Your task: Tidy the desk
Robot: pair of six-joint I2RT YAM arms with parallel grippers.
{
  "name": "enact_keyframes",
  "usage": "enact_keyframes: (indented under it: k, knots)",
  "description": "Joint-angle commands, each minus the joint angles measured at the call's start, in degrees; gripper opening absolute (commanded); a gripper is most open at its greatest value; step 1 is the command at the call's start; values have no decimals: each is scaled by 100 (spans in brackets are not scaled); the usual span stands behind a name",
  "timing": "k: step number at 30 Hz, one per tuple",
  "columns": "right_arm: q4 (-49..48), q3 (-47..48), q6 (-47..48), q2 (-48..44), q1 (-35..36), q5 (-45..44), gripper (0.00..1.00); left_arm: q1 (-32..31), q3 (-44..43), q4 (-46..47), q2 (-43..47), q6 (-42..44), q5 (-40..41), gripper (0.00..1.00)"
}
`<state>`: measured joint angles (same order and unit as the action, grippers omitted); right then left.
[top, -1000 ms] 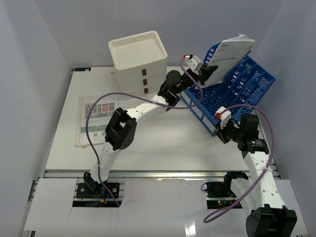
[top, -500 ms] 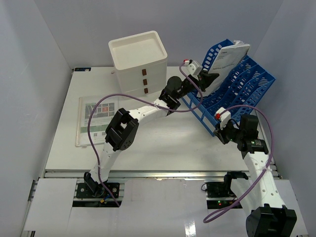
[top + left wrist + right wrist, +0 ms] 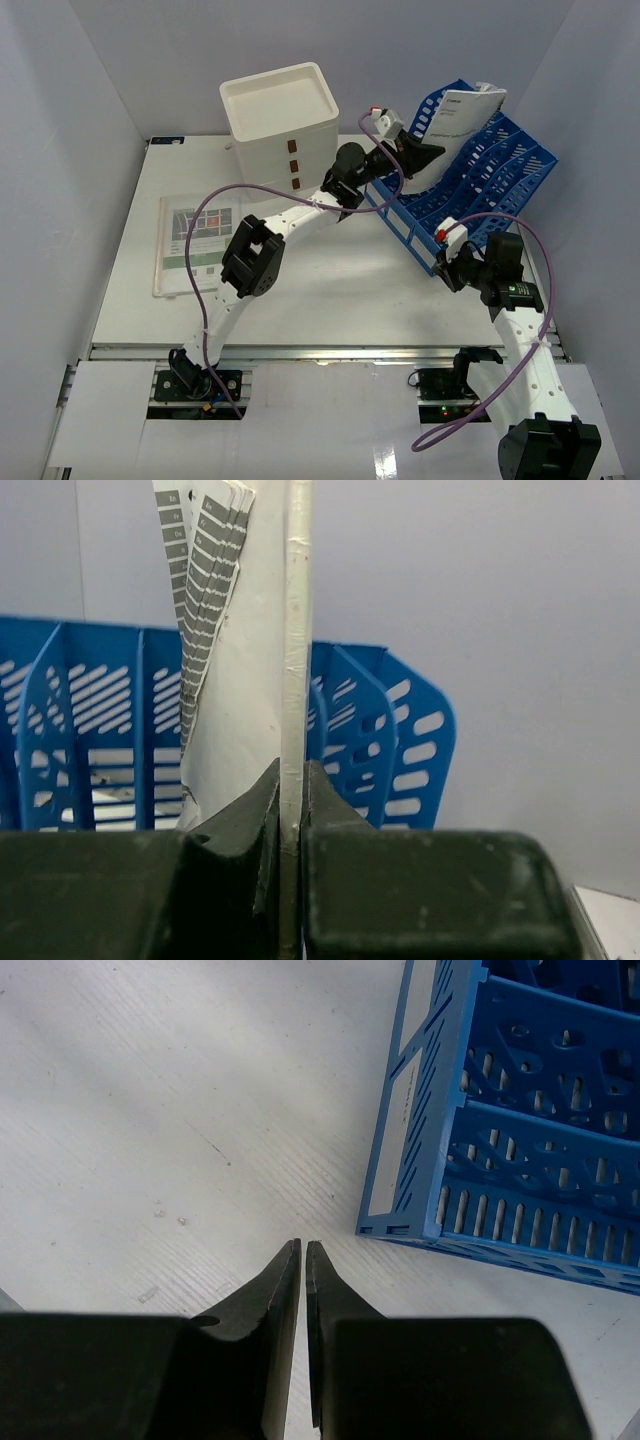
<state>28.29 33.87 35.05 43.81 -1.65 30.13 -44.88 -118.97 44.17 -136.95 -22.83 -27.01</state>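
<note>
White bench [image 3: 330,290], blue rack [image 3: 500,170]: left fingers [image 3: 240,815] are pinching a light, floppy booklet [image 3: 245,700] edgewise; right fingers [image 3: 275,1290] are hovering closed, empty.

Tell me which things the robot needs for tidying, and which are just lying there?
In the job:
desk
booklet, pinched in the left claw
blue file rack

Just lying about:
white drawer box
printed sheet, flat on the desk
right claw, shut on nothing
</note>
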Motion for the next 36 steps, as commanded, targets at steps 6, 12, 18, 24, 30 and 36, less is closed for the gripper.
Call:
enact_keyframes:
  k: [6, 12, 18, 24, 30, 36]
  knots:
    - [-175, -3, -16, -39, -20, 6, 12, 628, -591, 149, -485, -994, -1050, 1]
    - [-184, -12, -16, -28, -20, 2, 12, 744, -553, -22, -688, -925, -1434, 2]
    - [-184, -3, -7, -4, -20, 2, 12, 677, -337, -60, -636, -553, -1432, 3]
    - [-193, -6, -7, 10, -20, 2, 12, 464, -485, 109, -549, -74, -1162, 6]
    - [-193, -12, -16, 2, -20, 2, 13, 252, -1096, -54, -954, 244, -653, 14]
    - [-193, -5, -7, 11, -17, 8, 13, 192, -939, 43, -1060, 356, -266, 38]
